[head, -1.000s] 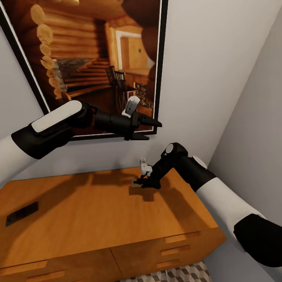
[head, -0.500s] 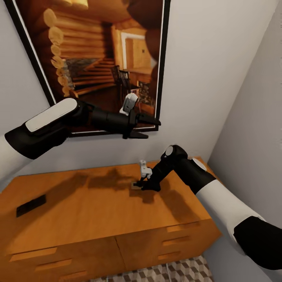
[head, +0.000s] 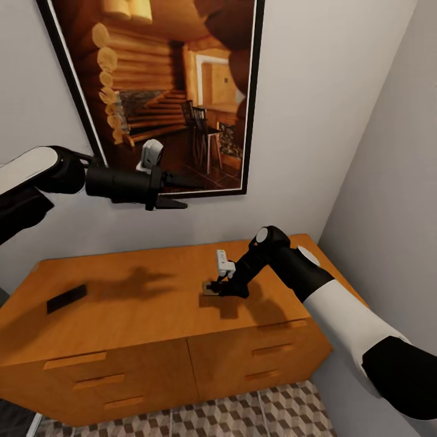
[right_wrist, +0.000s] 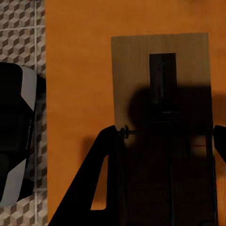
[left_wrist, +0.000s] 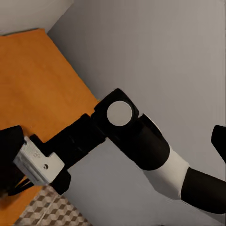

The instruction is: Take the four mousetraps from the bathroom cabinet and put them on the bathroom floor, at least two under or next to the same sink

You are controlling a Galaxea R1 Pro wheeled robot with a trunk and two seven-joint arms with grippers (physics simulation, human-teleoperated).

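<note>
Right gripper (head: 213,288) astride mousetrap (right_wrist: 162,89) on cabinet (head: 139,315)

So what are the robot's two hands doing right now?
Left gripper: open, holding nothing, up in the air.
Right gripper: down around the mousetrap on the cabinet; cannot tell if it's gripping.

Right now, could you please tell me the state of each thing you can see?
Right gripper: down on the cabinet top, fingers astride a mousetrap.
Left gripper: raised, open, empty.
Second mousetrap: flat on the cabinet top, untouched.
Cabinet: drawers closed.
</note>
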